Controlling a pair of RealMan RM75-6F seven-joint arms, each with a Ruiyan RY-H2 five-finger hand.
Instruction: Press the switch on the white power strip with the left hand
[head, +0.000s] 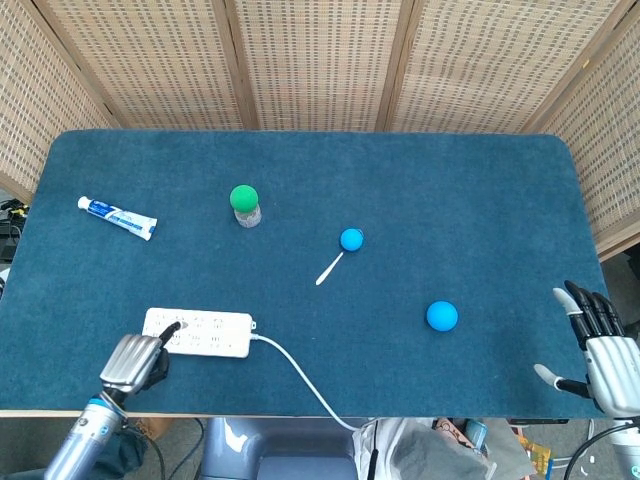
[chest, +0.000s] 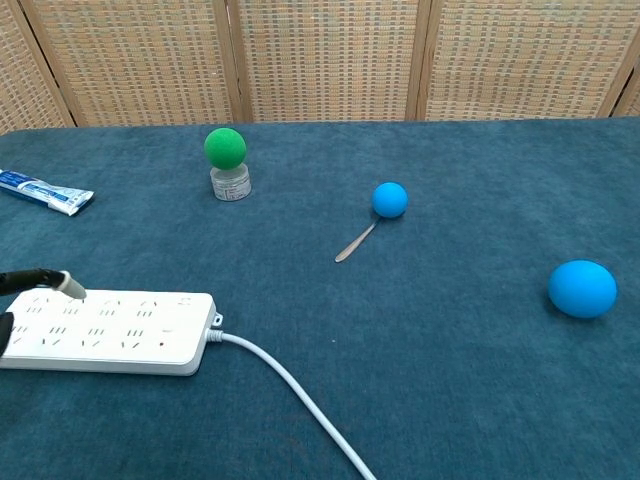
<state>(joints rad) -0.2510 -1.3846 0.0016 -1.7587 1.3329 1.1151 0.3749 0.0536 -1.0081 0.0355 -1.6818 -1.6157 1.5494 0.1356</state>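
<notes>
One white power strip (head: 197, 333) lies near the table's front left, the left hand (head: 133, 362) curled with one finger over it; two blue balls, one green; right hand (head: 607, 350) spread, empty

Left robot hand (head: 134, 361) curled, one finger extended; right robot hand (head: 608, 352) spread.

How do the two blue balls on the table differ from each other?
The small blue ball looks smaller than the large blue ball in both views. The small blue ball sits near the table's middle, at the tip of a pale spoon; the large blue ball lies alone, nearer the front edge and the robot's right side. Both are the same bright blue, round, and rest on the blue cloth, untouched by either hand.
</notes>
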